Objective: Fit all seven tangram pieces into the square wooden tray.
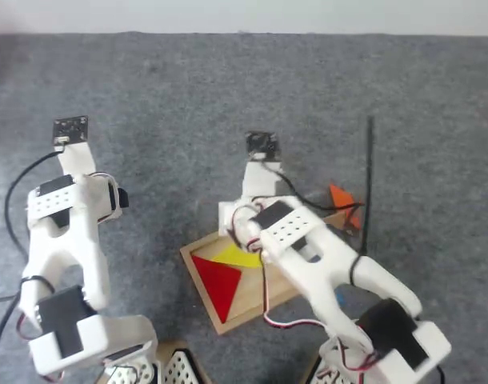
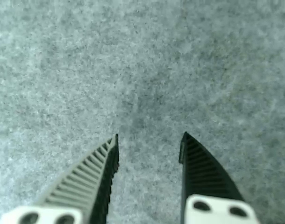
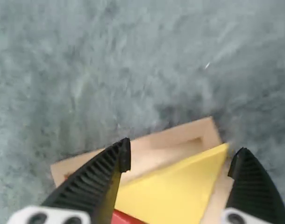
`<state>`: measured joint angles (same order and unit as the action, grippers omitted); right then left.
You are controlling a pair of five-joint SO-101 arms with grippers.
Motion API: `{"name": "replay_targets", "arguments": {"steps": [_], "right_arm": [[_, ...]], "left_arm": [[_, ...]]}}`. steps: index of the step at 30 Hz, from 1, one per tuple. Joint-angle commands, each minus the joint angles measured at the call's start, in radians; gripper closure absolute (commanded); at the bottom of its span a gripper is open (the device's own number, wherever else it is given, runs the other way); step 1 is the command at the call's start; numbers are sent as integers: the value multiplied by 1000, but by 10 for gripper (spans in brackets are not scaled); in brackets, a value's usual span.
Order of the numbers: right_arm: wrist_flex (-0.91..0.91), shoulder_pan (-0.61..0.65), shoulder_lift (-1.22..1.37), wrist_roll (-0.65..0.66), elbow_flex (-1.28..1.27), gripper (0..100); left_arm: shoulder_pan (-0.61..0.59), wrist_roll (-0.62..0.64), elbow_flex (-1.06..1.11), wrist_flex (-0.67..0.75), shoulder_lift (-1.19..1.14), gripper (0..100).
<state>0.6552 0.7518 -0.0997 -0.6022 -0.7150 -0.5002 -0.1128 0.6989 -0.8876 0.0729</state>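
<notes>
Wooden tray (image 3: pixel 180 133) held a yellow triangle (image 3: pixel 175 186) and a red triangle (image 1: pixel 220 282). The right gripper (image 3: pixel 183 156) hovered above it with fingers apart. The left gripper (image 2: pixel 149 140) was likewise spread over grey carpet (image 2: pixel 142 56).

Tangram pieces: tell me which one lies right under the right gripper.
The yellow piece, in the wooden tray between the right gripper's open fingers. The red piece lies beside it; the orange one lies farther away.

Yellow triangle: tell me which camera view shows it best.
The right wrist view: the yellow triangle lies close up in the wooden tray, between the open fingers of the right gripper. The high view shows a small part beside the red triangle, the rest under an arm. The left wrist view looks onto grey carpet.
</notes>
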Motion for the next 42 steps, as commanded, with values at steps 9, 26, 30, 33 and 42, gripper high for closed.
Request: {"name": "replay_targets", "arguments": {"steps": [9,26,30,33,42], "right_arm": [[-54,65,18,9,11,667],[-73,97,1,17,11,667],[-12,24,-44,28,12,667],[82,-58,-165,81,12,668],[338,-249,-736,482,-135,669]], "left_arm": [[-8,12,-4,14,55,791],[-8,12,-2,12,52,791],[-8,12,-2,14,51,791],[-8,12,-2,15,51,791],[0,48,81,97,164,790]]}}
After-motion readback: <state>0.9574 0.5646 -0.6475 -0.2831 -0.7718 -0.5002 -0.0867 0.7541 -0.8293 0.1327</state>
